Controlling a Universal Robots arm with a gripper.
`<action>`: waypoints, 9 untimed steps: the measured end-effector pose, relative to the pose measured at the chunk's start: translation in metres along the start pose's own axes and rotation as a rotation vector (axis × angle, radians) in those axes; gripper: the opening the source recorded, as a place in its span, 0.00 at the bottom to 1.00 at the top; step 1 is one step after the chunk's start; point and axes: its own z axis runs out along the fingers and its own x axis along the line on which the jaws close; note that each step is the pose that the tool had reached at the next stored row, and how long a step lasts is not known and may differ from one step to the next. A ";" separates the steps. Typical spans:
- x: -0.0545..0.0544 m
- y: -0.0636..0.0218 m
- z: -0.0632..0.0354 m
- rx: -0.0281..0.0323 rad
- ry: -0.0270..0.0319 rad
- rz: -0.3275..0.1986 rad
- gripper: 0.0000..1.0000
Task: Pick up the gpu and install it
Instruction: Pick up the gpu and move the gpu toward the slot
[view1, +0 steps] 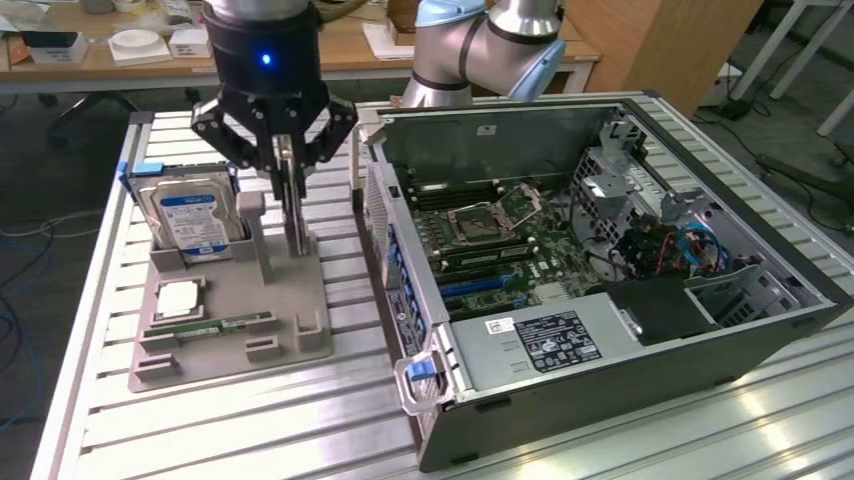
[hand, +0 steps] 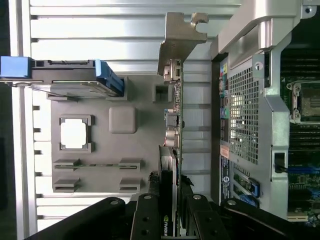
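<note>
Where the gripper (view1: 286, 172) hangs over the grey parts fixture (view1: 296, 335), its fingers are seen clenched on the gpu (view1: 292, 222), one on either flat face of the card near its upper edge. The gpu is held upright and edge-on, standing at the side of the fixture nearest the computer case (view1: 627, 345). Its lower end reaches down to the fixture's surface; whether it is seated in a slot there or raised clear of it cannot be told.

From the wrist view the gripper (hand: 170, 212) is seen straddling the thin gpu (hand: 173, 150), and the card's metal bracket (hand: 181, 37) is noted at the end farthest from the fingers.

On the same fixture (hand: 145, 115) a hard drive (view1: 194, 215) in a blue carrier is stood upright, well apart from the card. A processor (view1: 178, 298) is laid flat in its recess, and a green memory stick (view1: 230, 324) is laid just beside it.

The case is set at the exterior view's right of the fixture, side panel off, with the motherboard (view1: 514, 240) exposed. Both rest on a slatted aluminium table (view1: 267, 425).
</note>
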 end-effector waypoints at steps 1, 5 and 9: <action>0.000 0.0002 -0.0046 0.0001 0.0001 0.000 0.26; 0.000 0.0007 -0.0169 0.0000 0.0006 -0.015 0.26; 0.000 0.0011 -0.0259 -0.0002 0.0019 -0.044 0.26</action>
